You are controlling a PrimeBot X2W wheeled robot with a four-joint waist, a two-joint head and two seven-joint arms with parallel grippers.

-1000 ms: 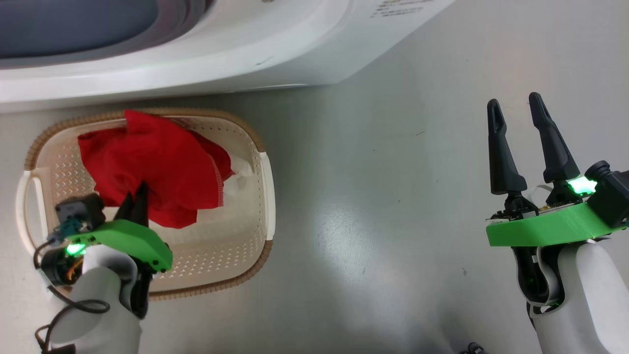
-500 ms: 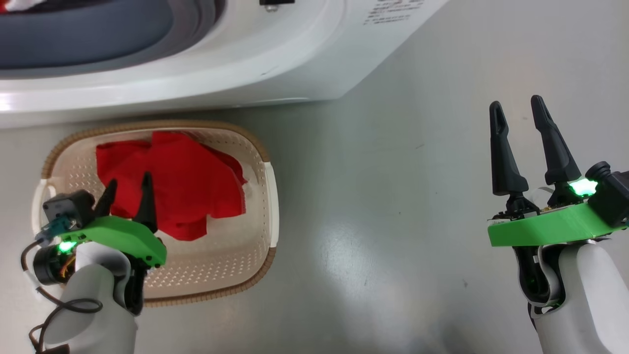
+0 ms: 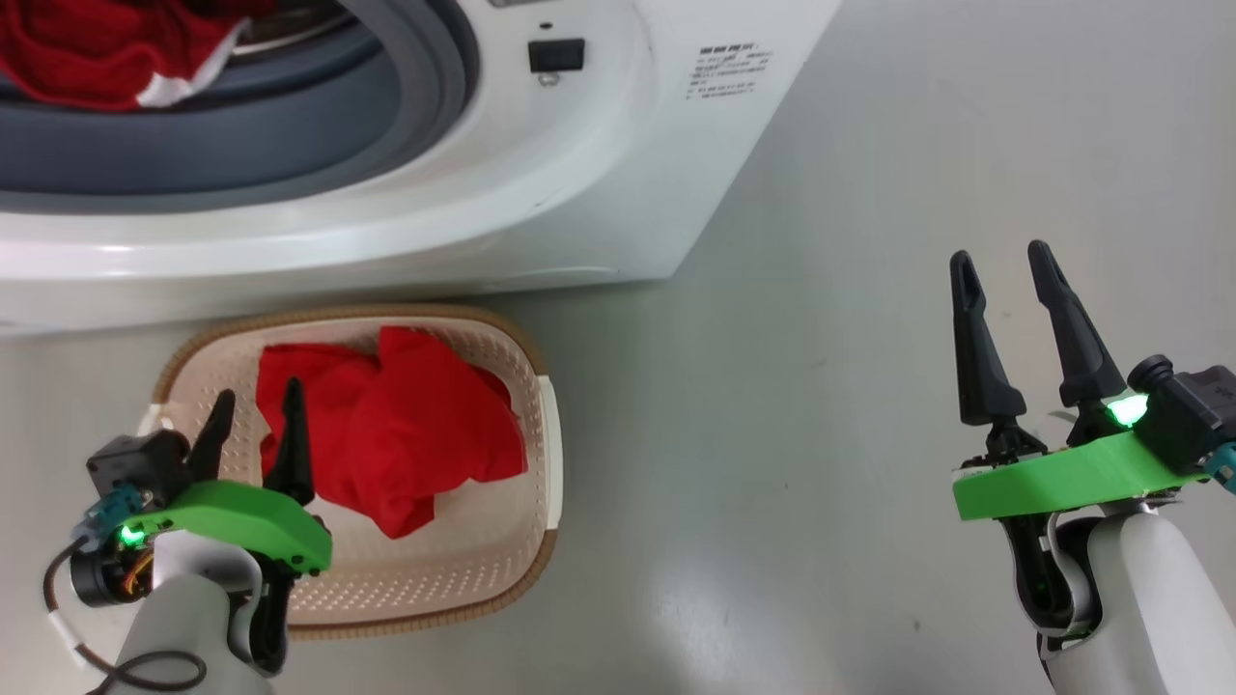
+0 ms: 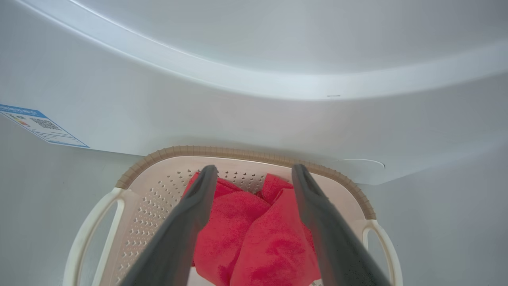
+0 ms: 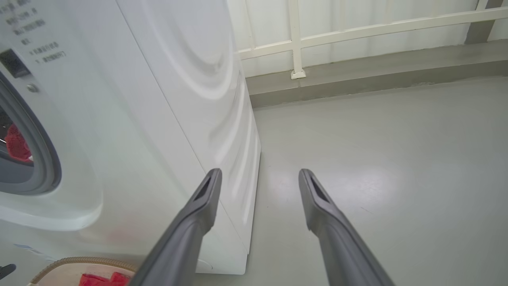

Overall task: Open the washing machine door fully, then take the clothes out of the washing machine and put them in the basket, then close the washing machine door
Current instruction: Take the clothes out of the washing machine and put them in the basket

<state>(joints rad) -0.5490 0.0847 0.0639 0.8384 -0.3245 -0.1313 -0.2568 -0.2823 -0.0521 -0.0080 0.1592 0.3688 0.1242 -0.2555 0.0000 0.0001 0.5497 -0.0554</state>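
Standing next to this thing right now. The left hand [image 3: 259, 391] comes up from about 7 o'clock in the head view, forearm low, green wrist plate tilted. Its two dark fingers point up toward the washing machine [image 3: 579, 174] and are spread wide with nothing between them. It hangs over the near-left part of the basket [image 3: 454, 569]. From its own wrist camera you look straight between the fingers onto red fabric, and I can't tell if the tips brush it.

The right hand [image 3: 998, 254] is way off at 4 o'clock over the bare floor [image 3: 821, 434], well apart from everything. Its fingers are upright and spread too, holding nothing.

Counts: two hands, one basket, one washer. The clothes [image 3: 415, 425] are in two spots. One crumpled red heap sits in the basket, toward its far side. Can't say how many garments are in that lump. Another red piece [image 3: 87, 48] with a white strip lies in the drum at 11 o'clock, behind the grey gasket [image 3: 415, 106].

The basket is on the floor just in front of the washer's bottom edge, at roughly 8 o'clock.
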